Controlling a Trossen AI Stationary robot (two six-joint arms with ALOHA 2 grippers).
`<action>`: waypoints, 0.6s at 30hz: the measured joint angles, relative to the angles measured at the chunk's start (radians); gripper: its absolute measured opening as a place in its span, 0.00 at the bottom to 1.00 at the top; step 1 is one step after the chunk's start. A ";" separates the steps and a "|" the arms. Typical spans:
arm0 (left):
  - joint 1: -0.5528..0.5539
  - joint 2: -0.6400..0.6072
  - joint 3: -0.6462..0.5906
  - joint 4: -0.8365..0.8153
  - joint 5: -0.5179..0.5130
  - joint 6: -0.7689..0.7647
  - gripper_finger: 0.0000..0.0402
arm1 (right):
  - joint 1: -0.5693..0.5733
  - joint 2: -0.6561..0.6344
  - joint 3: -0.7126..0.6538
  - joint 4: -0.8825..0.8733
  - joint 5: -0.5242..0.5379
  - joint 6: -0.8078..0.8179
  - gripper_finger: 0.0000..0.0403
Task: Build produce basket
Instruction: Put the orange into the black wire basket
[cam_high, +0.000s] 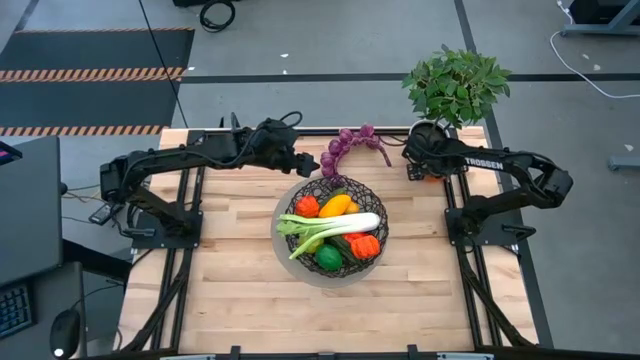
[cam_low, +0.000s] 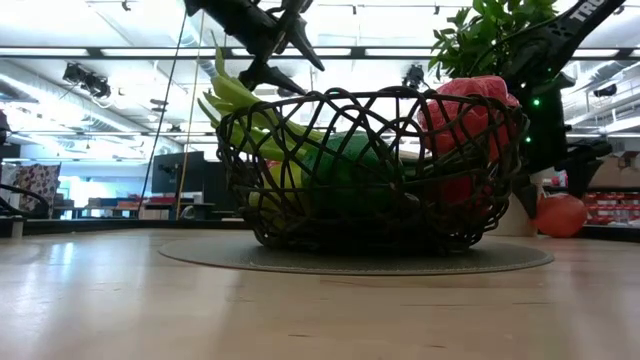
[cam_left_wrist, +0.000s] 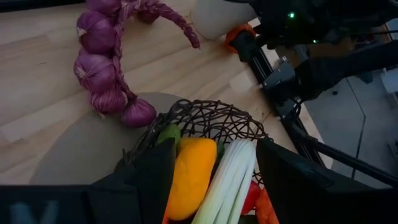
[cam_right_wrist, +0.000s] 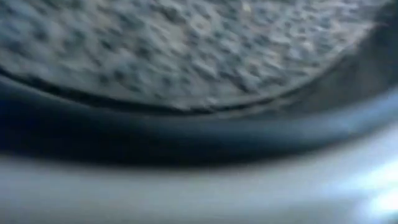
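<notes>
The dark woven wire basket (cam_high: 300, 200) stands on its pale round base at the table's middle. In it lie a green-white leek (cam_high: 335, 225), a yellow pepper (cam_high: 335, 205), red and orange peppers (cam_high: 365, 243) and a green pepper (cam_high: 328, 258). A purple bunch (cam_high: 345, 148) lies on the table just beyond the basket. My left gripper (cam_left_wrist: 214, 193) hangs open over the basket's far left rim (cam_left_wrist: 211, 115), with nothing between its fingers. My right gripper (cam_high: 415, 160) is at the far right, close against the white plant pot (cam_left_wrist: 217, 18).
The leafy potted plant (cam_high: 455, 85) stands at the table's far right corner. A small orange thing (cam_high: 432, 176) lies on the table by its pot. The right wrist view is filled by the pot's soil and white rim. Bare wood lies in front of the basket.
</notes>
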 joint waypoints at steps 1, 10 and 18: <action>0.000 0.000 0.000 0.000 0.000 0.002 0.58 | -0.002 0.000 0.000 0.011 -0.014 0.003 0.97; 0.000 0.000 0.000 0.000 -0.014 0.003 0.58 | -0.005 0.001 -0.001 0.025 -0.022 0.028 0.86; 0.000 0.000 0.000 0.000 -0.014 0.003 0.58 | 0.002 -0.004 0.002 0.016 -0.088 0.029 0.84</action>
